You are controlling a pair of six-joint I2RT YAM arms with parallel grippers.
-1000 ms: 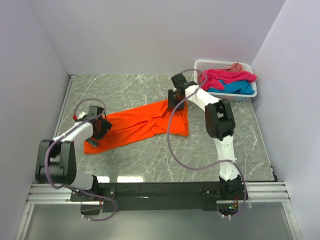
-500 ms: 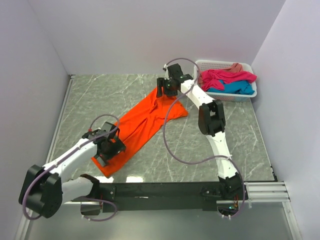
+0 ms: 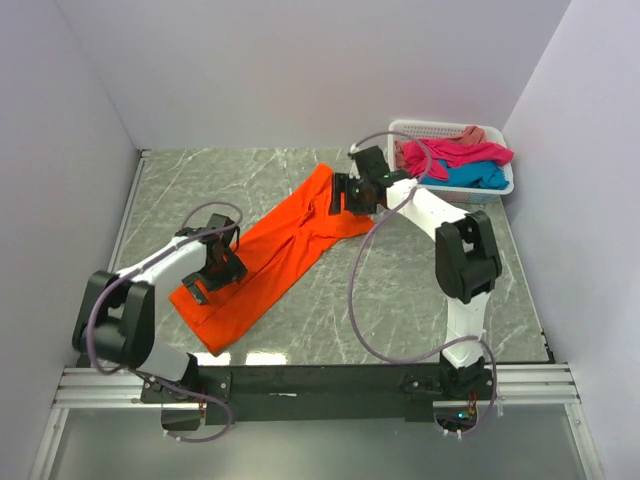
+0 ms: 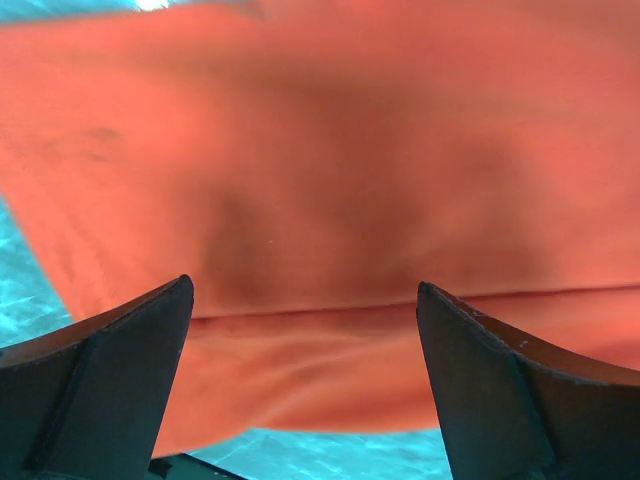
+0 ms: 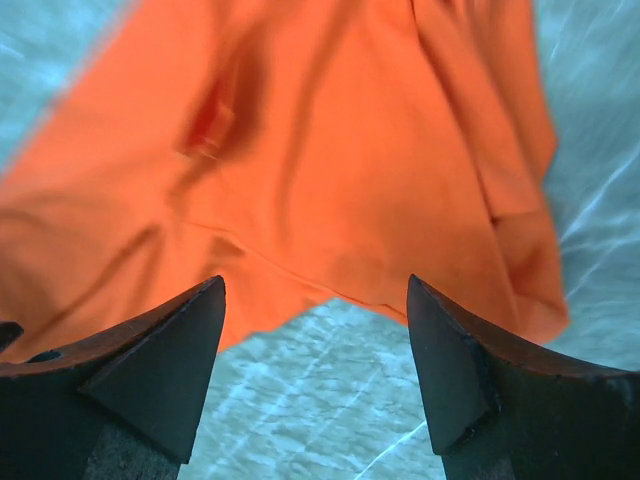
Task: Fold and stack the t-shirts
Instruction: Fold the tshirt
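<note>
The orange t-shirt (image 3: pixel 275 255) lies as a long diagonal band on the marble table, from near front left to far centre. My left gripper (image 3: pixel 215 265) is open over its left part, with orange cloth (image 4: pixel 320 180) under the spread jaws. My right gripper (image 3: pixel 347 197) is open at the shirt's far end, with the orange hem (image 5: pixel 330 170) just beyond the jaws and bare table between them. The magenta (image 3: pixel 450 153), turquoise (image 3: pixel 470 176) and salmon (image 3: pixel 474 133) t-shirts lie heaped in the basket.
A white slotted basket (image 3: pixel 455 192) stands at the far right corner of the table (image 3: pixel 420 270). Light walls close the table on left, back and right. The arms' bases sit on the black rail at the near edge.
The shirt was swung from lying across the table into a diagonal band. My left gripper moved toward the near edge and partly back up the shirt. My right gripper shifted left, then right again.
</note>
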